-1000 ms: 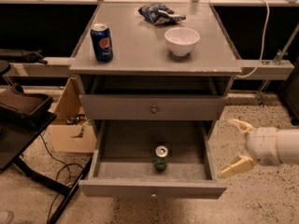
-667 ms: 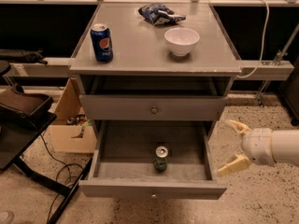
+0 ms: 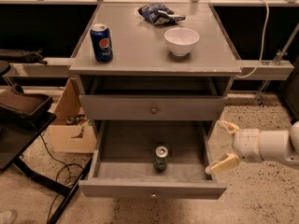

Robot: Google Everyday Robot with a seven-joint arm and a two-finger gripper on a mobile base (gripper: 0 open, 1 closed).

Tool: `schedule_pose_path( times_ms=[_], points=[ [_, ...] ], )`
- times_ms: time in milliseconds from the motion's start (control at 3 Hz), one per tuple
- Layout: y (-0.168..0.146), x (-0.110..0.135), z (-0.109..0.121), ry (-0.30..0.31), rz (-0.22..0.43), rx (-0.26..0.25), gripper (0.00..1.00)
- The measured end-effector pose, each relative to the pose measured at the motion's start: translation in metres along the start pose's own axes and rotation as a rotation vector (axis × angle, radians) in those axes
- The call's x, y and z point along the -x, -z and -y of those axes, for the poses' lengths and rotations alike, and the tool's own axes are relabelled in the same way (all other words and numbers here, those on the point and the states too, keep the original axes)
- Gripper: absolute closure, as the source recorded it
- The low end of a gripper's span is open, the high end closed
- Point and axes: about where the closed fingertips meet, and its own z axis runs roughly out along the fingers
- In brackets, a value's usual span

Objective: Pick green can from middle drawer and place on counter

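Note:
The green can (image 3: pixel 161 158) stands upright inside the open middle drawer (image 3: pixel 152 186), near its front and a little right of centre. My gripper (image 3: pixel 224 144) is open and empty, just right of the drawer's right wall, at about the can's height. Its two pale fingers (image 3: pixel 223 164) point left toward the drawer. The counter (image 3: pixel 140 50) is the grey top of the cabinet above. The upper drawer (image 3: pixel 153 108) is closed.
On the counter stand a blue Pepsi can (image 3: pixel 101 42) at the left, a white bowl (image 3: pixel 181 40) at the right and a crumpled chip bag (image 3: pixel 160 14) at the back. A cardboard box (image 3: pixel 70 125) and a black table (image 3: pixel 18 129) stand left of the cabinet.
My gripper has shifted slightly left, closer to the drawer's right side. The can and the drawer have not moved.

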Motion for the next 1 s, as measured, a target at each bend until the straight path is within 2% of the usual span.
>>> schedule_pose_path(
  times_ms=[333,667,1000],
  points=[
    [-0.045,-0.004,0.018,0.033,0.121,-0.022,0.00],
    [-0.116,-0.023,0.021,0.063,0.251,0.024,0.00],
    [-0.164,-0.051,0.014,0.041,0.312,0.075,0.00]
  ],
)
